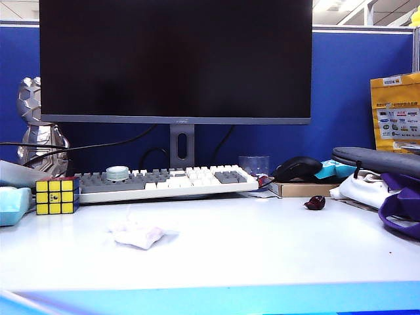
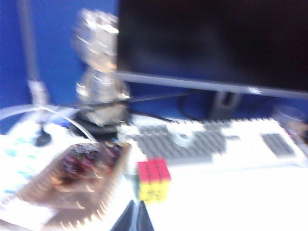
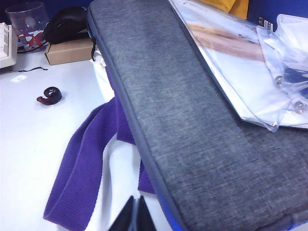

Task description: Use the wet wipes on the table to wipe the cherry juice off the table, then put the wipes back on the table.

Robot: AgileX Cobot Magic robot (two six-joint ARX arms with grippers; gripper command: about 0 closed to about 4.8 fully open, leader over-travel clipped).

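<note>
The right hand (image 3: 134, 214), its two dark fingertips pressed together, hangs over the white tabletop (image 3: 38, 139) beside a grey fabric sleeve (image 3: 192, 120) and a purple strap (image 3: 82, 178). A dark red cherry (image 3: 49, 95) lies near a cardboard box (image 3: 70, 50).

- The worktop (image 1: 262, 249) is showing white, its front edge light blue.
- The wet wipes (image 1: 138, 235) are looking white with faint pink tinges.
- The cube (image 1: 56, 195) is showing yellow squares in a black grid, red on top.
- The cherry (image 1: 315, 203) is gleaming dark red.
- My left gripper (image 2: 135, 219) and right gripper (image 3: 134, 216) are showing dark jaws.
- The sleeve (image 3: 192, 120) is showing grey weave; the strap (image 3: 82, 178) is purple.
</note>
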